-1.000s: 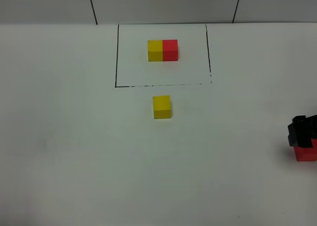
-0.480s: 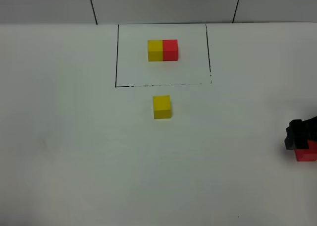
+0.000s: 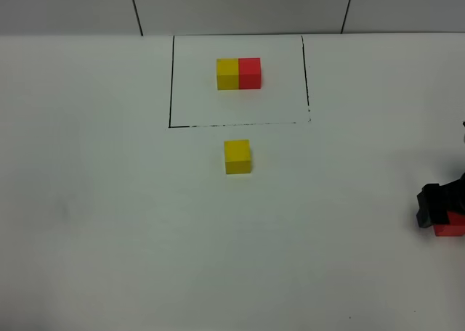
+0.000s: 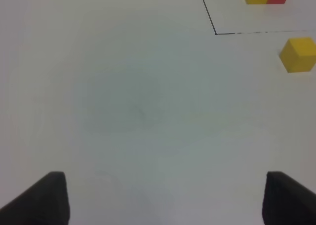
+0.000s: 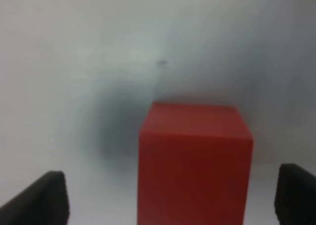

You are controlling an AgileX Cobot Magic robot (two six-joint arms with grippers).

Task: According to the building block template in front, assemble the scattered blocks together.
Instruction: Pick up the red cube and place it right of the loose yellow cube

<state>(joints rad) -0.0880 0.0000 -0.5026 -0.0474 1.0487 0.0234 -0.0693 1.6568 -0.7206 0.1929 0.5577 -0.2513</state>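
**Template.** The template (image 3: pixel 200 102) is marked as a thin black-lined rectangle at 12 o'clock on the table (image 3: pixel 109 215). One joined pair (image 3: pixel 238 73) of cubes is enclosed by it. The yellow half is set at 9 o'clock and the red half at 3 o'clock, with the faces touching. The pair is placed in the 12 o'clock half of the rectangle, apart from every line.

**Loose blocks.** The yellow cube (image 3: pixel 237 157) is found outside the rectangle, just at 6 o'clock of its near line and almost directly at 6 o'clock of the pair. The red cube (image 3: pixel 452 228) is found well apart from it, at about 4 o'clock, at the edge of the high view. The two cubes are not joined.

**Right gripper.** The right gripper (image 5: pixel 173 200) is positioned over the red cube. Its jaws are spread wide to either side of the cube, and a gap of bare table is seen at each side. The cube is not clamped. In the high view, part of the cube is covered by a black finger (image 3: pixel 430 206).

**Left gripper.** The left gripper (image 4: pixel 165 200) is held with its jaws spread wide over bare table, gripping nothing. The yellow cube and the pair are seen well ahead of it.
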